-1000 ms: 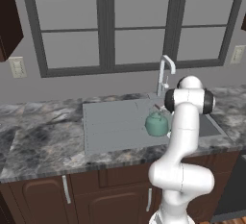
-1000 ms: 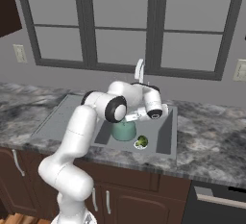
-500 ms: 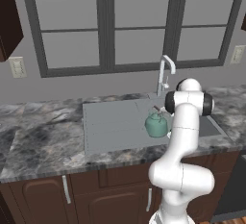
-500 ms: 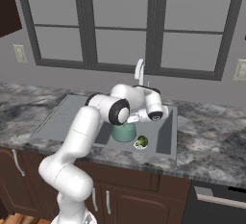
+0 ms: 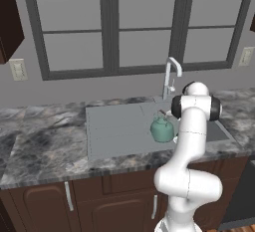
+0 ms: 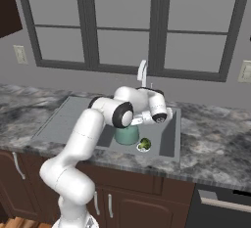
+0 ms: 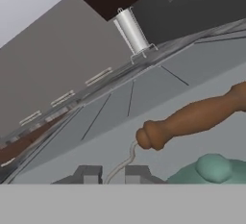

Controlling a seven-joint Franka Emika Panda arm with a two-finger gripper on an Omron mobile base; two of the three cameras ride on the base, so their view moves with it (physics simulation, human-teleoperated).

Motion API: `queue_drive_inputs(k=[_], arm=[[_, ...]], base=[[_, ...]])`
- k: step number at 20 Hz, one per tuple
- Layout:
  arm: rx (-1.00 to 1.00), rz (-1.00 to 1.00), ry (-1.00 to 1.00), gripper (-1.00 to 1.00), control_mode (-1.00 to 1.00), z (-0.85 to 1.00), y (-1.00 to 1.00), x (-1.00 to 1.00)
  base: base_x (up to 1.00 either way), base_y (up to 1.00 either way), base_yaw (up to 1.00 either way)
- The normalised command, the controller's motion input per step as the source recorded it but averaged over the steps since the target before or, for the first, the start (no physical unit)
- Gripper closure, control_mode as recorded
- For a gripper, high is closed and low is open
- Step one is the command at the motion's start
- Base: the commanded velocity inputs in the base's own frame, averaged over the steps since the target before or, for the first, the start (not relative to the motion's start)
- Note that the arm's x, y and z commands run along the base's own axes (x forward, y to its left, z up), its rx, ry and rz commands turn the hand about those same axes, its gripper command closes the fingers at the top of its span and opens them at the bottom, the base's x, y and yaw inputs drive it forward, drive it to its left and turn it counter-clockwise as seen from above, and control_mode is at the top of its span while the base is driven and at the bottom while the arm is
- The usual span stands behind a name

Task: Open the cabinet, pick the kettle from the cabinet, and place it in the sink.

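The teal kettle (image 5: 162,129) sits inside the sink (image 5: 114,131), just before the curved silver faucet (image 5: 170,76). The gripper (image 7: 113,174) hovers at its thin wire handle, jaws apart and holding nothing. Best lift straight up, clear of the rounded lid knob. The sink is matte grey, set in the marbled worktop (image 5: 45,146).

Both base views look down over the sink (image 5: 119,126) from behind, left and right; hand view sits close above the kettle (image 7: 211,169).

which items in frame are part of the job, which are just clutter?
Job:
- small rounded teal-green kettle, standing in the basin
- wide shallow grey sink
- end effector, at the kettle's handle

Clutter:
- small green broccoli piece
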Motion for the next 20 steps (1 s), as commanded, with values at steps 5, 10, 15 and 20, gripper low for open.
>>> queue_drive_inputs(k=[5,10,15,20], arm=[[0.0,0.01,0.0,1.0,-1.0,-0.27,-0.07,-0.04],[0.0,0.0,0.0,-1.0,-1.0,-0.28,-0.03,-0.03],[0.0,0.0,-0.02,-1.0,-1.0,-0.15,-0.01,-0.01],[0.0,0.0,-0.01,-1.0,-1.0,0.0,-0.07,-0.02]], base=[[0.0,0.0,0.0],[0.0,0.0,0.0],[0.0,0.0,0.0],[0.0,0.0,0.0]])
